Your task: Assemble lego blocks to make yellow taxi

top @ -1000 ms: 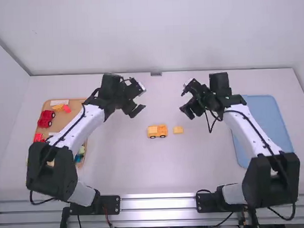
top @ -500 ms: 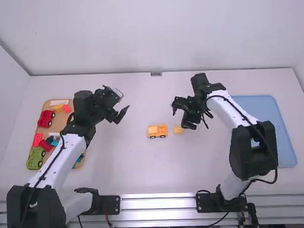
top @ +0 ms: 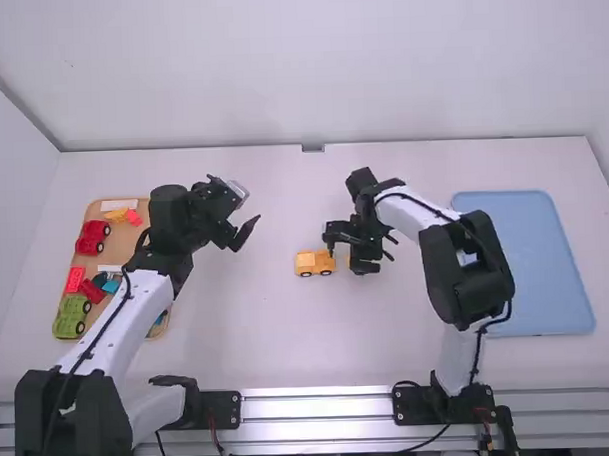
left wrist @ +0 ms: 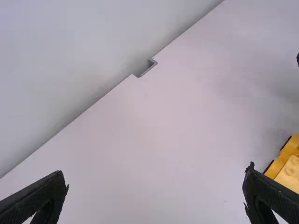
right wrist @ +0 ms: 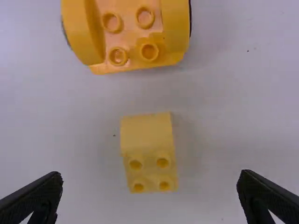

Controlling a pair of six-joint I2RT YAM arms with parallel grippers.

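The yellow-orange wheeled car body (top: pixel 312 264) stands mid-table; in the right wrist view its studded bed (right wrist: pixel 131 35) shows, and in the left wrist view the car (left wrist: pixel 285 161) is cut by the edge. My right gripper (top: pixel 348 258) is just right of the car in the high view, hiding the small block there. In the right wrist view the loose yellow block (right wrist: pixel 148 151), sloped with several studs, lies between and beyond the spread fingers of that gripper (right wrist: pixel 150 179), untouched. My left gripper (top: pixel 247 235), open and holding nothing, hangs left of the car; its own view shows the gripper (left wrist: pixel 155 173) spread.
At the left, a tan tray (top: pixel 159 215) holds red and green vehicles (top: pixel 93 237) and loose blocks, partly behind the left arm. A blue tray (top: pixel 531 265) lies at the right. The back wall (top: pixel 309 78) bounds the table.
My right gripper has moved left and down toward the table, now covering the small yellow block in the high view. The left gripper has drawn back to the left. The car has stayed put.
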